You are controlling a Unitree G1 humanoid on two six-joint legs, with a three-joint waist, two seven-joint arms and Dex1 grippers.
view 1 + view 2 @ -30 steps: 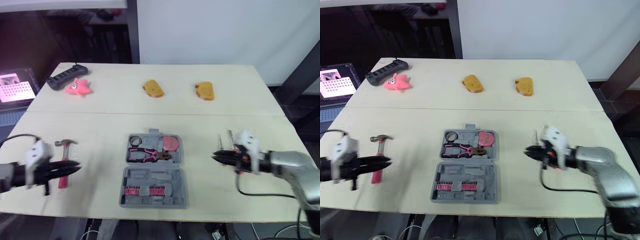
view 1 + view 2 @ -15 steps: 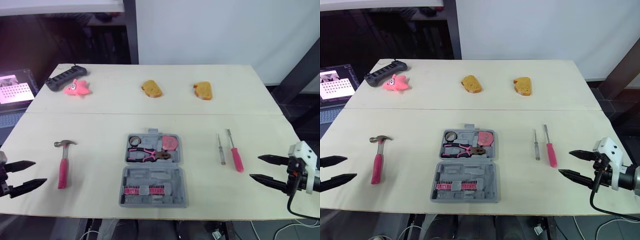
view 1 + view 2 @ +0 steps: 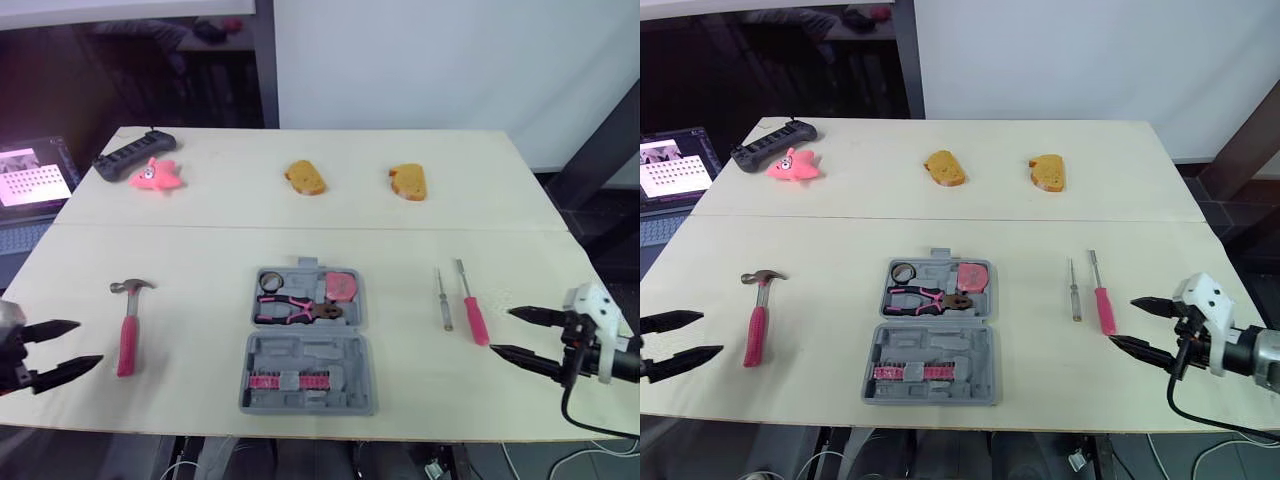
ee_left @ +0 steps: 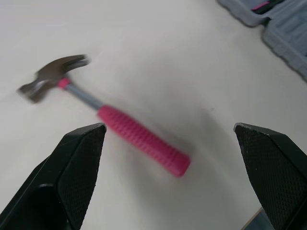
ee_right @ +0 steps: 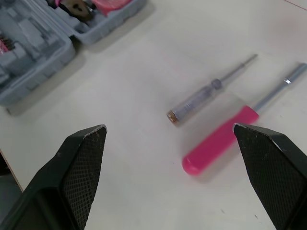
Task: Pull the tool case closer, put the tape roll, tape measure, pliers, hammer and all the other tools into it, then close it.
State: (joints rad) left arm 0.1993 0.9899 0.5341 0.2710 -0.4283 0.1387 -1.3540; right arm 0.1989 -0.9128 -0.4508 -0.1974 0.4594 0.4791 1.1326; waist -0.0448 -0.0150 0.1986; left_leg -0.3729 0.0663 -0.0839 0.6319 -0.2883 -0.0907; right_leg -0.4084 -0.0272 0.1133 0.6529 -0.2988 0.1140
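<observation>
Grey and open, the tool case is lying in front of us, with the pliers, tape roll and tape measure sitting inside. We are holding our left gripper wide apart, left of the case, just beside the hammer. Our right gripper is gaping too, right of the case, near the pink screwdriver and the thin screwdriver.

We are thinking a claw could bump a round handle and roll it away, or pinch only one end so the tool tips. The hammer is lying long-ways beside the case, head pointing away from us. Both screwdrivers are lying the same way, tips pointing away.
</observation>
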